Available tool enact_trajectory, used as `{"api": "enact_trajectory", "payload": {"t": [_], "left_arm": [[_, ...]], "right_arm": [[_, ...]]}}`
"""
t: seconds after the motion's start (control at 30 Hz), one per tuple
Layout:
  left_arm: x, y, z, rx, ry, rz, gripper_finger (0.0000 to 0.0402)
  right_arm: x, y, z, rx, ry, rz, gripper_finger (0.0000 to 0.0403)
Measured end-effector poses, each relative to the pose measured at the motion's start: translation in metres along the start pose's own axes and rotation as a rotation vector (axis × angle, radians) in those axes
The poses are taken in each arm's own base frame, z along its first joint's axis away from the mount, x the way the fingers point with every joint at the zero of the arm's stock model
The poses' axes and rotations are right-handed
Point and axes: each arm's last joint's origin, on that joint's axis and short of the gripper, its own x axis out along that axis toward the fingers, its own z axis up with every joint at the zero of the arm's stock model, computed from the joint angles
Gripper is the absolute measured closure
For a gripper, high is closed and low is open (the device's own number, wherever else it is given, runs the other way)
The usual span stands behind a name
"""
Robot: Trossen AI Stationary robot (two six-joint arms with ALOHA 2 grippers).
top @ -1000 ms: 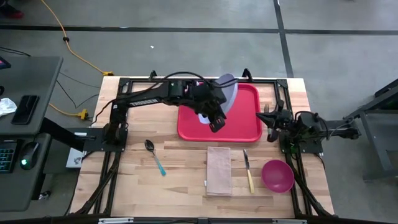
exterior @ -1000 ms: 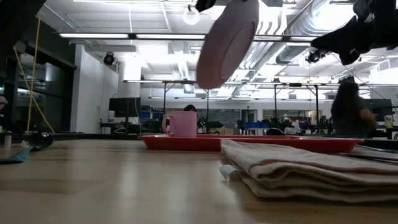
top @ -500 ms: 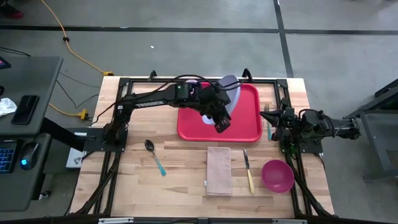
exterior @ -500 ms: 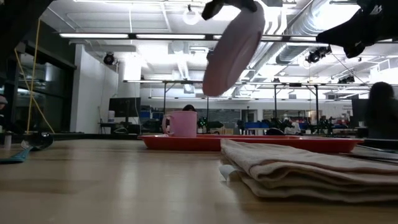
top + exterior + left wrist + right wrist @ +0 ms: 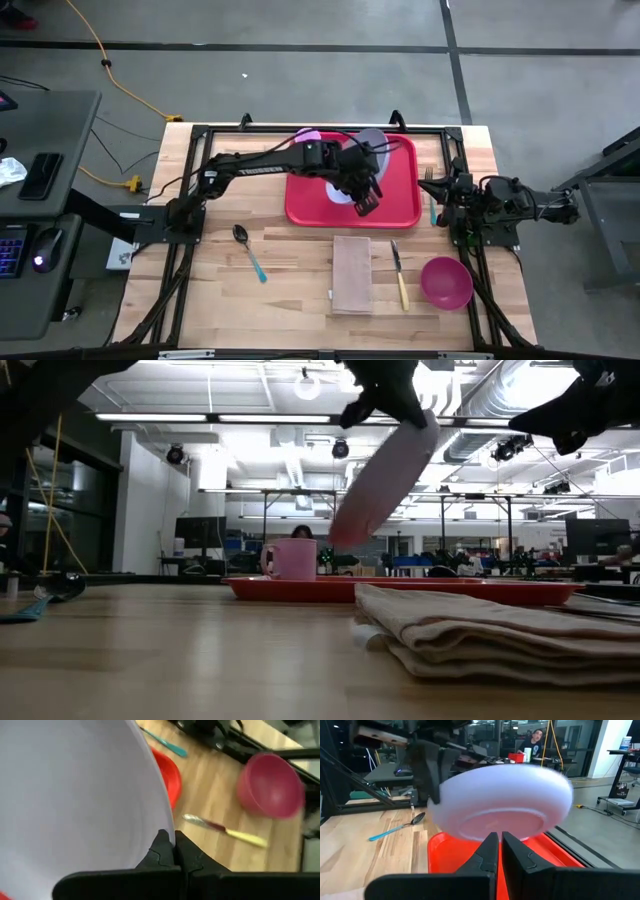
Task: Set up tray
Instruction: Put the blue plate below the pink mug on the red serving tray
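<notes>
The red tray (image 5: 402, 205) lies flat at the far middle of the table, with a pink mug (image 5: 292, 558) standing on it. My left gripper (image 5: 364, 203) hangs over the tray, shut on a pale lavender plate (image 5: 374, 138). In the low view the plate (image 5: 385, 480) slants above the tray (image 5: 300, 588), and its lower edge is just right of the mug, about level with its rim. My right gripper (image 5: 430, 190) waits at the table's right edge beside the tray, fingers shut (image 5: 496, 840) on nothing, looking at the plate (image 5: 505, 800). My left gripper pinches the plate's rim (image 5: 165, 822) between its two fingers. It comes from above, with the fingers (image 5: 390, 390) at the plate's upper edge. The plate is lifted clear and steeply tilted, hanging below the fingers with its lower edge (image 5: 345, 538) over the tray.
Near the front edge lie a folded tan napkin (image 5: 352, 272), a knife with a yellow handle (image 5: 400, 278) and a pink bowl (image 5: 446, 282). A spoon with a teal handle (image 5: 248, 250) lies front left. Black frame rails run along the table's sides.
My left gripper has carried the plate toward the table's right edge and down. The plate's lower edge has sunk toward the tray and mug, and the plate now leans over further.
</notes>
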Motion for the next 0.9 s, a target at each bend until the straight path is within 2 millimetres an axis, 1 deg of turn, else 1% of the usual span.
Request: {"api": "enact_trajectory", "payload": {"t": [0.1,0.43,0.6,0.7,0.77,0.83,0.9], "left_arm": [[0.005,0.005,-0.002,0.000,0.031,0.021,0.0390],[0.003,0.004,0.001,0.004,-0.005,0.026,0.0390],[0.013,0.005,-0.001,0.001,0.009,0.034,0.0390],[0.023,0.005,-0.001,0.006,0.004,0.032,0.0390],[0.029,0.009,-0.006,0.002,0.051,0.049,0.0390],[0.038,0.009,-0.005,0.004,0.044,0.044,0.0390],[0.040,0.012,-0.008,0.002,0.077,0.045,0.0390]], "right_arm": [[0.000,0.000,0.000,-0.001,0.003,-0.001,0.0402],[0.000,0.000,-0.001,-0.003,0.008,0.000,0.0402],[0.000,0.000,-0.001,-0.002,0.008,0.000,0.0402],[0.000,0.000,-0.001,0.001,0.008,0.000,0.0402],[0.000,0.000,-0.001,0.000,0.010,-0.001,0.0402],[0.000,0.000,-0.001,0.000,0.010,0.000,0.0402],[0.000,0.000,-0.002,-0.002,0.015,-0.001,0.0402]]}}
